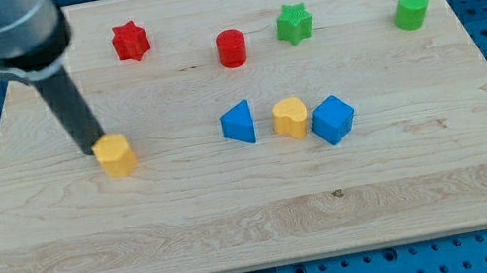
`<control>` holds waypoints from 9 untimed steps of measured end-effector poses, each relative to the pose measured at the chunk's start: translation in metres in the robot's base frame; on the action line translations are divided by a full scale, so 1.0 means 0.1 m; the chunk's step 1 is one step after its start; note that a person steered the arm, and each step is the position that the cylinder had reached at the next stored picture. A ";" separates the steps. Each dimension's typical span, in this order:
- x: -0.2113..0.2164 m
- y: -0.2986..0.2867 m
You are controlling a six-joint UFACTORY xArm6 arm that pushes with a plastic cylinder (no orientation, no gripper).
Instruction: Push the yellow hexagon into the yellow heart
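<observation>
**Tip at the hexagon, blue triangle in the way**

Beside the yellow hexagon (114, 155), on its side toward the view's left, my tip (93, 149) stands touching or all but touching the block. As a tool it is a bare rod with nothing to open, close or hold. The hexagon sits on the wooden worktop (240, 228), well apart from the yellow heart (291, 118), which lies toward the view's right of it at nearly the same height.

Between hexagon and heart sits a blue triangle (238, 122), just beside the heart; a blue cube (332, 120) touches or nearly touches the heart's far side. Red and green blocks lie toward the view's top of the hexagon, clear of the route.

I judge the step in hand to be the start of the push. A straight shove rightward would probably drive the hexagon into the triangle, so the next move likely calls for steering it slightly toward the view's bottom, then up into the heart.
</observation>
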State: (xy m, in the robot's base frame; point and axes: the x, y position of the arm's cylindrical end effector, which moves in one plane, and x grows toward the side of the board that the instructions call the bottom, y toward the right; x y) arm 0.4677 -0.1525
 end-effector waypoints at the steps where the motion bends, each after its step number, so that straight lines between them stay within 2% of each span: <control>1: 0.12 0.74; 2: 0.13 0.75; 4: 0.23 -0.28; 5: 0.53 -0.06; 7: 0.54 1.27; 9: 0.57 1.68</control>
State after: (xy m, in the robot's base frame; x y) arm 0.5247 0.0159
